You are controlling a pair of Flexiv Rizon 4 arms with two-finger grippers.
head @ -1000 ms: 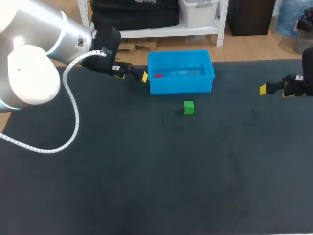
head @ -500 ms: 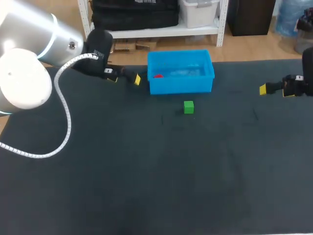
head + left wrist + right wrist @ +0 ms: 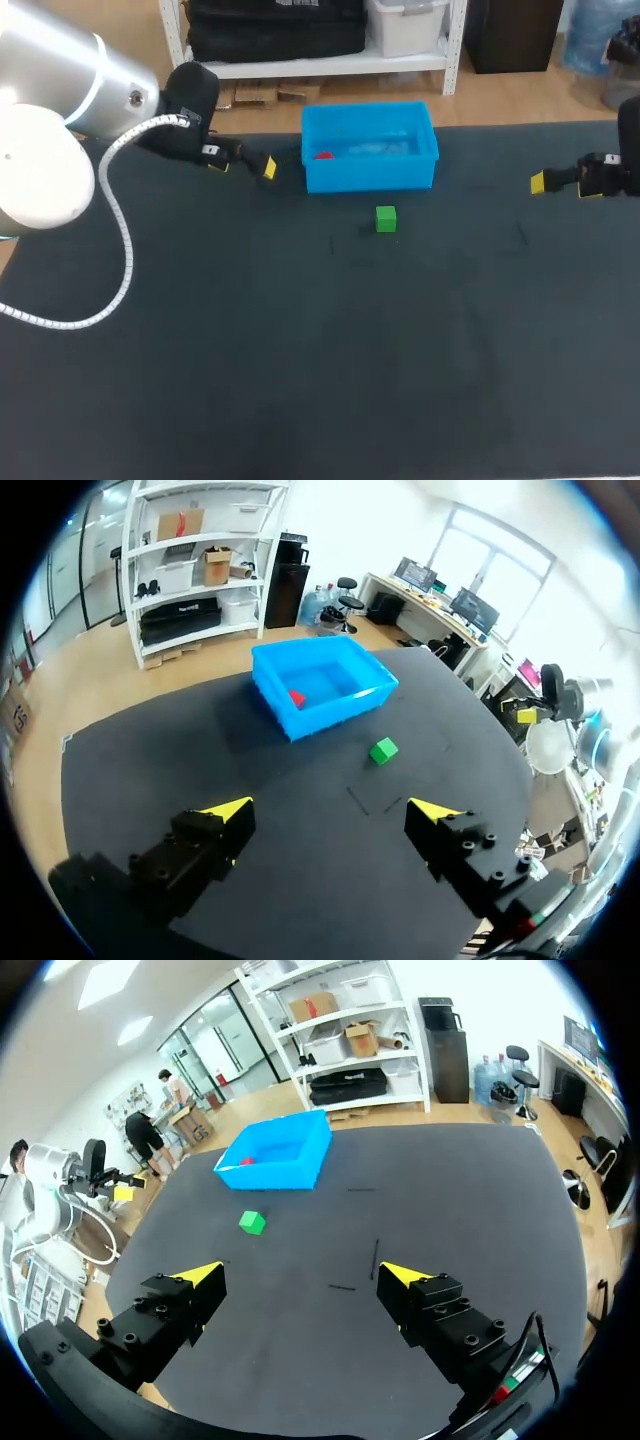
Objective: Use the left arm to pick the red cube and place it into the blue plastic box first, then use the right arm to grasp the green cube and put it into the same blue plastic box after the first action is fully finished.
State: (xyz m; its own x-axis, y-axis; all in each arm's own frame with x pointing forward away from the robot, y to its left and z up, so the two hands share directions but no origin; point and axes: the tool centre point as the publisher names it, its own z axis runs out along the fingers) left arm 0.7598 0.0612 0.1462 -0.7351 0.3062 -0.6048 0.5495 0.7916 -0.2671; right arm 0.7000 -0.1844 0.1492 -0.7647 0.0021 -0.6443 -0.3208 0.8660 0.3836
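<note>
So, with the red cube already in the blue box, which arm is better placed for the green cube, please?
Right, probably. Its fingers are open, facing the green cube across bare table. The left arm looks done: red cube in the blue box.

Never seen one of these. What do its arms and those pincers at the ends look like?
The left arm is a thick, rounded silver-white tube with a pale blue ring, trailing a white coiled cable. The left gripper and right gripper are black and blocky, each with two bolted fingers tipped bright yellow.
</note>
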